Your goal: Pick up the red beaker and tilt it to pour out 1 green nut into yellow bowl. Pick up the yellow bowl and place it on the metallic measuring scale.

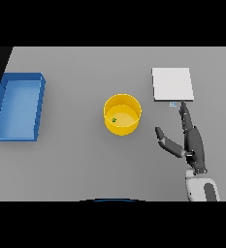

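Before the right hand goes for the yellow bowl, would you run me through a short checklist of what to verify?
1. Green nut is inside the yellow bowl: ok.
2. Bowl stands upright on the table, nothing touching it: ok.
3. Right hand is open and holds nothing, fingers straight, thumb pointing toward the bowl: ok.
4. Scale top is free of things, to the right of the bowl: ok.
5. Red beaker out of the way: cannot tell, it does not show.
6. Left hand clear of the path: ok, though cannot tell whether any of it is in view. The blue tray lies far left, apart.
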{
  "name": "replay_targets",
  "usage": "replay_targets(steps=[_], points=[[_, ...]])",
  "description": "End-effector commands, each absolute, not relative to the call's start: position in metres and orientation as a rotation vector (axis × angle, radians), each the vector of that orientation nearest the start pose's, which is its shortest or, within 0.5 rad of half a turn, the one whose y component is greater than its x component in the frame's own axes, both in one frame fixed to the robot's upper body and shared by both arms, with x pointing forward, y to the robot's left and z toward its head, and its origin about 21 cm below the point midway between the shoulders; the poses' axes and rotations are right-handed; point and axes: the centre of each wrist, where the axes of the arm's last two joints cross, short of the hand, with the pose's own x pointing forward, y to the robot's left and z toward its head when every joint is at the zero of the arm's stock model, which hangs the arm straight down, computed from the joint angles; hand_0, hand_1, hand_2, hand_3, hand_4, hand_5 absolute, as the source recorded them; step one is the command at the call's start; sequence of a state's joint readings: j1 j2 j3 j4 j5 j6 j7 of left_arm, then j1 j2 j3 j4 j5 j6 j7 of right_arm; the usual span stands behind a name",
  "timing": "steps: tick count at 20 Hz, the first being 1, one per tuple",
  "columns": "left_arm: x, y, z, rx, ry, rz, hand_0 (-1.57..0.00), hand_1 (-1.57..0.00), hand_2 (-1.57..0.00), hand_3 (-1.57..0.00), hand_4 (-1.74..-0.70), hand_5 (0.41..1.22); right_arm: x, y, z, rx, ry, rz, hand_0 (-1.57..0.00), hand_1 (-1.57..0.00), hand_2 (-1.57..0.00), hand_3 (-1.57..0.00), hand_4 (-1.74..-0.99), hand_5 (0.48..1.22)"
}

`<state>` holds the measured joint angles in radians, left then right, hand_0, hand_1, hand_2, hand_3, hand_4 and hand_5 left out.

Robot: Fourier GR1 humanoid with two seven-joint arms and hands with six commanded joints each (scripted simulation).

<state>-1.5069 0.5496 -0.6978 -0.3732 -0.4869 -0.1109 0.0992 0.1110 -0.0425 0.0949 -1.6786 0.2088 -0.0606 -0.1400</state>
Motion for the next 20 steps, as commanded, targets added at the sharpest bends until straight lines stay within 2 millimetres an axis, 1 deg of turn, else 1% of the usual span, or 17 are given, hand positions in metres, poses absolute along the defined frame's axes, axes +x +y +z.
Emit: replay_targets(steps=[1,2,3,5,7,9,10,12,13,14,16,17,18,20], points=[[0.482,0.22,0.294,1.208,-1.306,-1.23,-1.57,-1.57,-1.56,-1.41,-1.74,1.221,0.223,-0.224,0.002,-0.175,-1.717,0.204,0.0,0.0,0.0,0.0,-1.22,0.587],[0.481,0.237,0.286,1.166,-1.342,-1.146,-1.57,-1.57,-1.57,-1.43,-1.74,1.221,0.224,-0.223,0.002,-0.179,-1.715,0.211,0.0,0.0,0.0,0.0,-1.222,0.586],[0.478,0.255,0.28,1.143,-1.341,-1.052,-1.57,-1.57,-1.57,-1.43,-1.74,1.221,0.222,-0.227,0.001,-0.184,-1.715,0.219,0.0,0.0,0.0,0.0,-1.226,0.587],[0.47,0.28,0.264,1.13,-1.334,-0.871,-1.57,-1.57,-1.57,-1.41,-1.74,1.221,0.222,-0.227,0.0,-0.188,-1.717,0.234,0.0,0.0,0.0,0.0,-1.217,0.595],[0.46,0.295,0.238,1.088,-1.335,-0.71,-1.57,-1.57,-1.57,-1.45,-1.74,1.221,0.225,-0.228,-0.002,-0.189,-1.695,0.246,0.0,0.0,0.0,0.0,-1.212,0.604],[0.445,0.311,0.218,1.061,-1.307,-0.578,-1.57,-1.57,-1.57,-1.45,-1.74,1.221,0.224,-0.232,-0.001,-0.205,-1.705,0.271,0.0,0.0,0.0,0.0,-1.209,0.62],[0.438,0.314,0.209,1.051,-1.283,-0.515,-1.57,-1.57,-1.57,-1.46,-1.74,1.221,0.224,-0.23,-0.001,-0.203,-1.716,0.287,0.0,0.0,0.0,0.0,-1.21,0.631],[0.418,0.323,0.186,1.032,-1.241,-0.443,-1.57,-1.57,-1.57,-1.45,-1.74,1.221,0.223,-0.229,0.0,-0.207,-1.708,0.295,0.0,0.0,0.0,0.0,-1.21,0.649],[0.407,0.325,0.176,1.03,-1.226,-0.421,-1.57,-1.57,-1.57,-1.45,-1.74,1.221,0.22,-0.23,0.001,-0.2,-1.714,0.299,0.0,0.0,0.0,0.0,-1.206,0.653],[0.398,0.323,0.166,1.017,-1.222,-0.409,-1.57,-1.57,-1.57,-1.45,-1.74,1.221,0.222,-0.225,0.0,-0.2,-1.706,0.301,0.0,0.0,0.0,0.0,-1.206,0.657],[0.381,0.325,0.144,0.991,-1.2,-0.387,-1.57,-1.57,-1.57,-1.45,-1.74,1.221,0.224,-0.226,0.001,-0.203,-1.697,0.293,0.0,0.0,0.0,0.0,-1.215,0.664],[0.374,0.324,0.135,0.988,-1.187,-0.365,-1.57,-1.57,-1.57,-1.45,-1.74,1.221,0.226,-0.227,0.001,-0.202,-1.698,0.289,0.0,0.0,0.0,0.0,-1.217,0.664],[0.368,0.325,0.127,0.977,-1.163,-0.348,-1.57,-1.57,-1.57,-1.45,-1.74,1.221,0.224,-0.227,-0.003,-0.194,-1.699,0.29,0.0,0.0,0.0,0.0,-1.218,0.664],[0.363,0.32,0.116,0.959,-1.153,-0.317,-1.57,-1.57,-1.57,-1.49,-1.74,1.221,0.222,-0.225,-0.001,-0.207,-1.714,0.296,0.0,0.0,0.0,0.0,-1.216,0.664]])
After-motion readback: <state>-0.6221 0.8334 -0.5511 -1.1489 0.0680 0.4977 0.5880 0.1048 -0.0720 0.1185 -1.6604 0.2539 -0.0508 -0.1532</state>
